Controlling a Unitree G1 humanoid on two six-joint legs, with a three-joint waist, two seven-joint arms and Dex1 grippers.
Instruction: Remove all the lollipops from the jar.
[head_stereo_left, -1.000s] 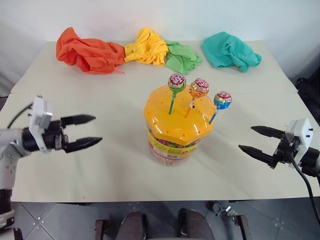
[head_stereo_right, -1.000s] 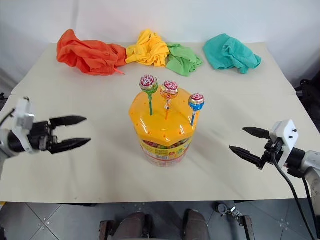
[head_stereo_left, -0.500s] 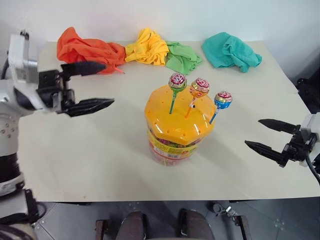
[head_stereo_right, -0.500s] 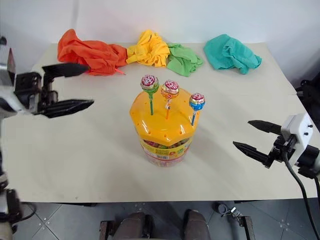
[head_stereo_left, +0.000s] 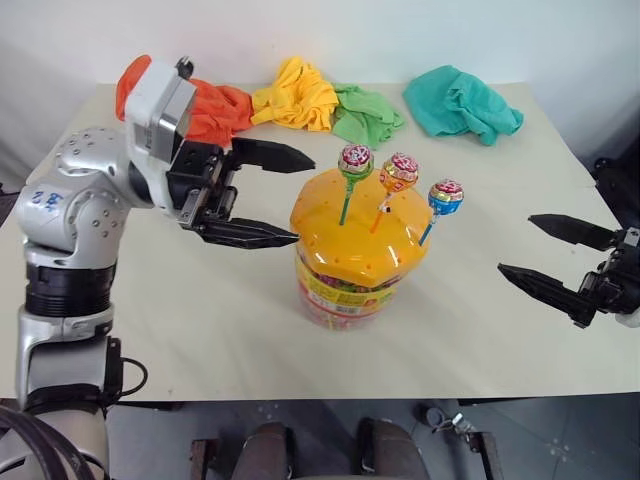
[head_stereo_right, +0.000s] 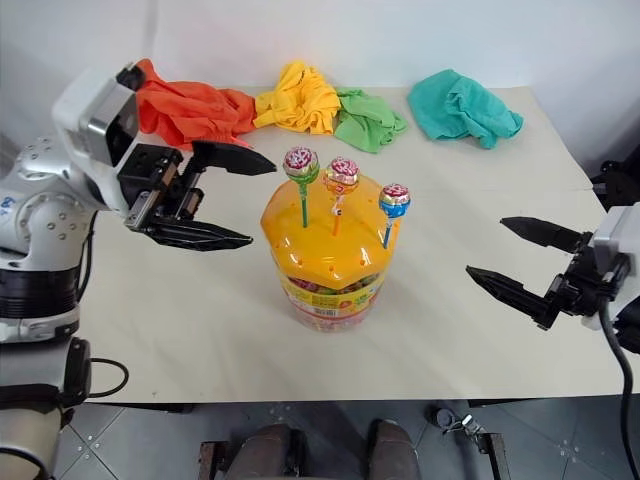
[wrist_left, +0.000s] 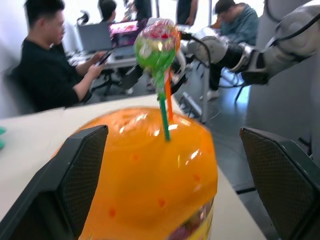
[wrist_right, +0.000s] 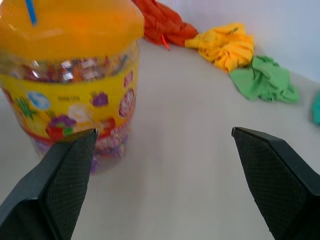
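The jar (head_stereo_left: 350, 270), a clear tub with a domed orange lid and a yellow-red label, stands mid-table. Three lollipops stick up from the lid: one on a green stick (head_stereo_left: 354, 162), one on an orange stick (head_stereo_left: 398, 172), one on a blue stick (head_stereo_left: 445, 197). My left gripper (head_stereo_left: 300, 198) is open, pointing level at the lid's left side, its fingers (head_stereo_left: 272, 155) just short of the green-stick lollipop (wrist_left: 157, 46). My right gripper (head_stereo_left: 524, 250) is open, off to the jar's right, apart from it. Its wrist view shows the jar's label (wrist_right: 70, 107).
Cloths lie along the table's far edge: orange (head_stereo_left: 205, 108), yellow (head_stereo_left: 295, 95), green (head_stereo_left: 365, 115) and teal (head_stereo_left: 460, 100). Bare tabletop (head_stereo_left: 180, 310) surrounds the jar. People sit at desks in the background of the left wrist view.
My left gripper has swung up and to the right, from the table's left side to the jar's lid. My right gripper has risen a little. Both stayed open.
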